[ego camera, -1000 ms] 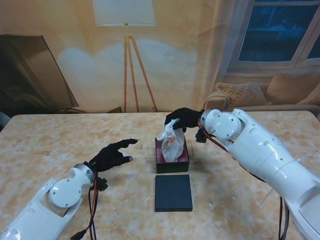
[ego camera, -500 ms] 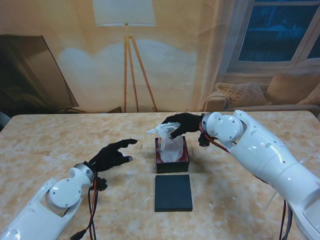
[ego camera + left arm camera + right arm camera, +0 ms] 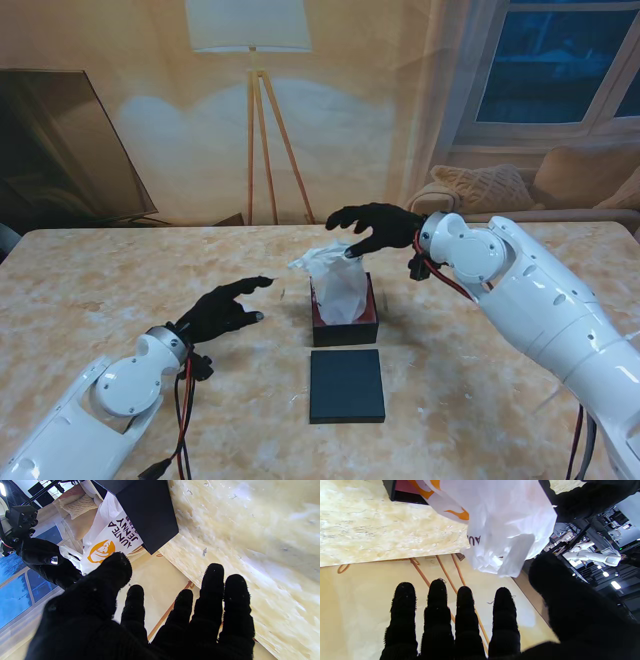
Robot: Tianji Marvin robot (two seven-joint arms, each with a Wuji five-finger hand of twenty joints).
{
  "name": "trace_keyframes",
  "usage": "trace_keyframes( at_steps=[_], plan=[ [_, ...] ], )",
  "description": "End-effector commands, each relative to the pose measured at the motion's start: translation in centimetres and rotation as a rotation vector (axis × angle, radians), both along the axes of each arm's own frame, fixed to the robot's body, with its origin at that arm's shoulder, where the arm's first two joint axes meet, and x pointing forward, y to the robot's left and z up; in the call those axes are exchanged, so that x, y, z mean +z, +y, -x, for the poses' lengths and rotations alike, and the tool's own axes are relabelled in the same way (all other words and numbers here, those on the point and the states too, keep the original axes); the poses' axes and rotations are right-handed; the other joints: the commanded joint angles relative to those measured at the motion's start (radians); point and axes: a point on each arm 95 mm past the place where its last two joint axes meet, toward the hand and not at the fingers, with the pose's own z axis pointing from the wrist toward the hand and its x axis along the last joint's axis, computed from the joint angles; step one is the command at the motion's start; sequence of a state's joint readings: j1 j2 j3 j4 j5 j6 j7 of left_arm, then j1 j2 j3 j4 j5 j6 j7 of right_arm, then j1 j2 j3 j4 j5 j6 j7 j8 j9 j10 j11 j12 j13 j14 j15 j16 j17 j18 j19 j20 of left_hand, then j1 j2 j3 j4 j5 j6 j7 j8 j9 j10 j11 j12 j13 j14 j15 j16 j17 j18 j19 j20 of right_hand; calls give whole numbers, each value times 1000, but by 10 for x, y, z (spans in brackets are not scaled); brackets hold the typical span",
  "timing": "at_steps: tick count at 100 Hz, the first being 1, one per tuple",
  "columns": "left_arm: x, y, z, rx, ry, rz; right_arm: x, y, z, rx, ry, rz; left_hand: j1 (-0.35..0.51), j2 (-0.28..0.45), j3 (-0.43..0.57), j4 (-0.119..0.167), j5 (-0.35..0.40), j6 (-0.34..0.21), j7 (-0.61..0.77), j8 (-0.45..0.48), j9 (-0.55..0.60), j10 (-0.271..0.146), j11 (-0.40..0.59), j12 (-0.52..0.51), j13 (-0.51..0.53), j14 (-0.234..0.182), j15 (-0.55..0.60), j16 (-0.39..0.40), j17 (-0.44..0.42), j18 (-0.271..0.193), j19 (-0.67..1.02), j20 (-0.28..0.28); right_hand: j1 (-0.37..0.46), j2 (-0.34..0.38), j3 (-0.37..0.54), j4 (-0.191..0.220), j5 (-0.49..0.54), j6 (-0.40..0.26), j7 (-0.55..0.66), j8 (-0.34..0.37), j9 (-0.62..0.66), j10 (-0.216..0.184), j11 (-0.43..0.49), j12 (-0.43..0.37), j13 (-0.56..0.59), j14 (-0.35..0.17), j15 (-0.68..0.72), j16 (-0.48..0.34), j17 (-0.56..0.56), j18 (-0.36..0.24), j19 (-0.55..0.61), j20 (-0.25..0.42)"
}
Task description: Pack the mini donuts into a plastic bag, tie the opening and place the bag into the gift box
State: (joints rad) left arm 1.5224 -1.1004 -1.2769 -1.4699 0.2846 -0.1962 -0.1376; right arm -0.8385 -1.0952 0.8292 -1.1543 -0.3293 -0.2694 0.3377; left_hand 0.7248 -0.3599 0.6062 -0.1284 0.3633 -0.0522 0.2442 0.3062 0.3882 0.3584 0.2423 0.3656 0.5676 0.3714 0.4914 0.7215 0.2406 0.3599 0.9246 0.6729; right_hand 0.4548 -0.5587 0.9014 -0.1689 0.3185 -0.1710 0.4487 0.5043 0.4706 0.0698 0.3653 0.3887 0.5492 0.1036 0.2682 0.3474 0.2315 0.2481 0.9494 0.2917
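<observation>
Marble table (image 3: pixel 120 280), frame centre: my right hand (image 3: pixel 375 228) has let go, fingers spread, bag (image 3: pixel 338 285) now standing in box (image 3: pixel 345 326); left hand (image 3: pixel 225 310) open, empty; lid (image 3: pixel 346 385) remains.

Bag (image 3: pixel 338 282) contents not visible through the white plastic; can't tell whether the opening is tied. Gift box (image 3: pixel 345 322) interior mostly hidden by the bag. Left wrist view: box (image 3: pixel 145 510) cut off at the edge. Right wrist view: bag (image 3: pixel 500 522) cropped, print only partly readable.
</observation>
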Motion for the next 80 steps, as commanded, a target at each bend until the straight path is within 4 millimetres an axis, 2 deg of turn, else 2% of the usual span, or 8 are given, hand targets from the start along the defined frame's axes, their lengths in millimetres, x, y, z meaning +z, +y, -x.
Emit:
trace_keyframes(
  at_steps=[1,38,43,50,58,62,68,80],
  plan=[
    [0,-1,1,-11,4,-1,1,13,2,47,5,6,4,0,14,19,-22,-19,-19,-3,-24,-11,-14,4,-6,4,15,18,-11,-2,-1,14,-25,24,-18,27,-25,-39,15,12,-2,-47,7,-11,-9,-31,-11,-28,-7,-10,10,-21],
    [1,-1,1,-15,1,5,-2,35,-7,164,-28,98,2,-3,15,18,-15,-31,-14,0,-24,-16,-16,4,-8,2,13,18,-13,0,-2,16,22,117,-100,37,8,-63,41,-4,35,-105,-8,-47,-3,-46,9,-34,0,-16,28,-27],
    [1,-1,1,-15,0,5,-5,35,-8,182,-37,129,2,-3,15,18,-11,-35,-12,1,-24,-14,-16,4,-7,3,14,19,-13,0,-2,16,33,122,-101,38,45,-62,56,-1,63,-115,5,-42,19,-58,25,-27,20,-22,37,-24],
    [1,0,1,-15,-1,6,-8,34,-8,191,-44,160,2,-2,15,18,-10,-35,-11,2,-22,-16,-15,4,-7,2,14,19,-12,0,-1,17,60,122,-93,39,168,-45,99,5,164,-134,39,-29,97,-97,71,-6,84,-58,61,-16],
    [1,0,2,-13,0,9,-12,32,-8,193,-47,192,1,-2,14,17,-9,-36,-10,2,-22,-16,-15,5,-6,4,14,19,-13,0,-1,17,90,129,-85,39,216,-38,112,3,231,-155,65,-12,166,-121,110,14,146,-83,87,-8],
    [1,0,2,-13,2,10,-13,30,-8,198,-55,210,1,-2,14,17,-8,-35,-9,2,-23,-16,-16,5,-7,3,14,20,-12,-1,-1,18,119,123,-101,-12,242,-47,146,-32,265,-163,80,13,192,-128,133,40,170,-99,104,1],
    [1,0,2,-14,3,12,-15,26,-7,208,-67,241,1,-2,13,17,-7,-35,-9,3,-22,-16,-16,5,-7,3,14,20,-12,-1,0,18,155,109,-115,-58,249,-76,223,-93,304,-177,99,40,232,-140,170,75,203,-110,123,24],
    [1,-1,2,-14,5,17,-18,21,-5,222,-91,279,0,0,12,17,-5,-36,-7,3,-21,-16,-16,5,-7,3,14,20,-12,0,0,19,230,104,-176,-92,261,-167,419,-187,380,-201,146,126,299,-167,247,140,264,-123,152,93]
  ],
)
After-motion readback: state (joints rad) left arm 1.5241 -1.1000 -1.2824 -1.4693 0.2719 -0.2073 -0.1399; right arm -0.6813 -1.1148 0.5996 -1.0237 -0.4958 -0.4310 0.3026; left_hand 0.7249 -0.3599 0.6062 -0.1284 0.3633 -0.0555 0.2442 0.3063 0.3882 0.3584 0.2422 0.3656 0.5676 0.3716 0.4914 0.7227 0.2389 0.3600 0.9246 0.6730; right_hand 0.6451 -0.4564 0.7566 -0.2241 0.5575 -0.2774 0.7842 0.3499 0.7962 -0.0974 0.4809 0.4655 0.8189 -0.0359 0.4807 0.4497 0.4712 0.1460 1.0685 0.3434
